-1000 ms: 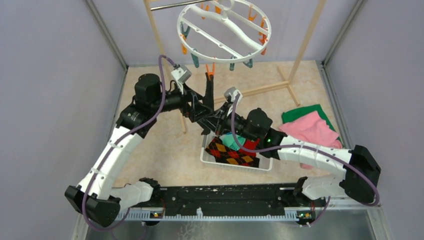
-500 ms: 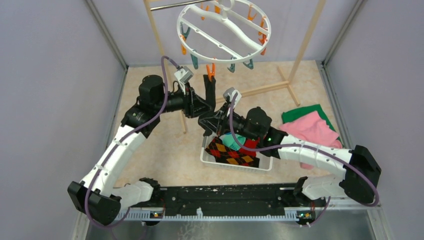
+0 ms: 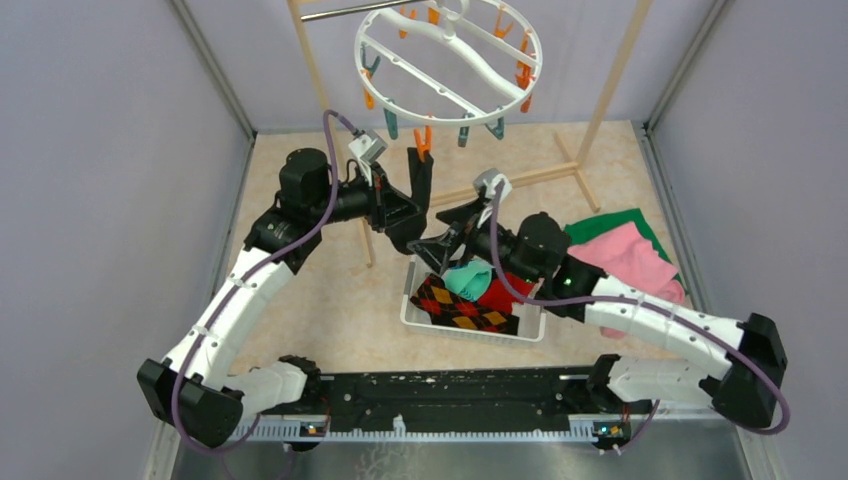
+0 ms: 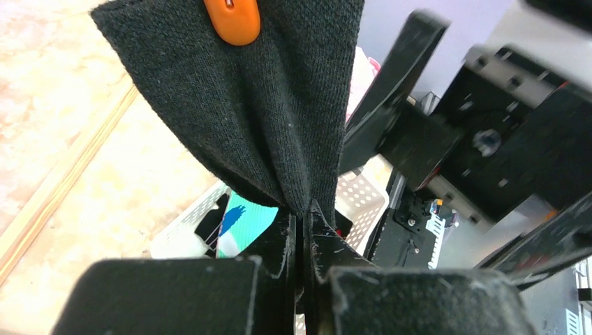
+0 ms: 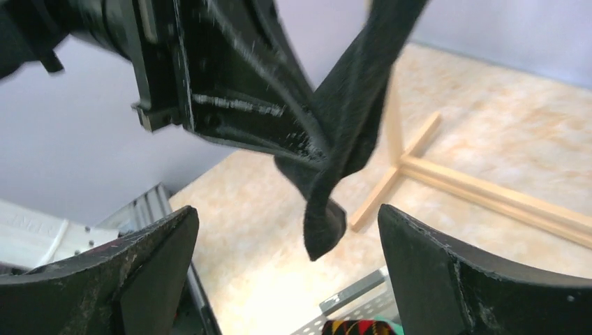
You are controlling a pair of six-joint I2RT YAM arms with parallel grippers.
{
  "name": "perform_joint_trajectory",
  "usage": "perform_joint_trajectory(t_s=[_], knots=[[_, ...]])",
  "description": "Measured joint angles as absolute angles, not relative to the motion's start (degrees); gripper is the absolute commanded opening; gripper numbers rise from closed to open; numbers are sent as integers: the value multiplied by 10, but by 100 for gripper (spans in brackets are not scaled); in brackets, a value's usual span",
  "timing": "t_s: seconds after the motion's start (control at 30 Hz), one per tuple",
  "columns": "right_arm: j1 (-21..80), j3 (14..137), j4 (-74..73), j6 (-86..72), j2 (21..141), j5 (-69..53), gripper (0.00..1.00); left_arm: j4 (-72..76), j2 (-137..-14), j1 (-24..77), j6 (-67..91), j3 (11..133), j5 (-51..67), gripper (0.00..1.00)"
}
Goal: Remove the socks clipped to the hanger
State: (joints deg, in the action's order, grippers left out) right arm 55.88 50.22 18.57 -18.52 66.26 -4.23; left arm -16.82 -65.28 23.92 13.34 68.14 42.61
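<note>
Scene: A black knit sock, apparently the last one, is being gripped by the left arm while the right arm is being held close by above the table.
Sock's place: The black knit sock is being held at its top by an orange clip. The clip is dangling from the near rim of the white round plastic ring hanger, which is being carried by a wooden rack frame.
Left fingers: These are being pressed together on the sock's middle, and the cloth is being bunched into folds above them.
Right fingers: These are being held spread wide with nothing between them, near the sock's hanging toe and above the basket.
Done: A black argyle sock with orange-red diamonds, a teal sock and a red sock are being shown lying in a white slotted plastic basket on the table, well apart from the hanger.
Left: Only this one sock is being seen on the hanger. The other clips are appearing bare from above, though those at the far rim are too small to be judged surely.
Judgement: The task is being read as nearly finished, with the sock not yet pulled free of its clip.
Aside: Folded pink and green cloths are being shown at the table's right side.
</note>
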Motion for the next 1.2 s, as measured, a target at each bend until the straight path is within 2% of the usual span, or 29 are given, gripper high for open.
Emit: perform_joint_trajectory(t_s=[0.2,0.5,0.7,0.97,1.1,1.2], knots=[[556,531,144,-161,606,65,98,-166,-653,239,134,681,423,0],[552,730,117,-126,733,159,85,-158,-658,239,141,681,424,0],[537,770,104,-120,784,168,80,-154,-660,239,147,681,424,0],[521,800,109,-113,830,166,65,-153,-660,239,150,681,423,0],[520,800,125,-106,833,165,51,-152,-660,239,150,681,421,0],[519,800,143,-105,833,163,49,-150,-660,239,150,678,418,0]])
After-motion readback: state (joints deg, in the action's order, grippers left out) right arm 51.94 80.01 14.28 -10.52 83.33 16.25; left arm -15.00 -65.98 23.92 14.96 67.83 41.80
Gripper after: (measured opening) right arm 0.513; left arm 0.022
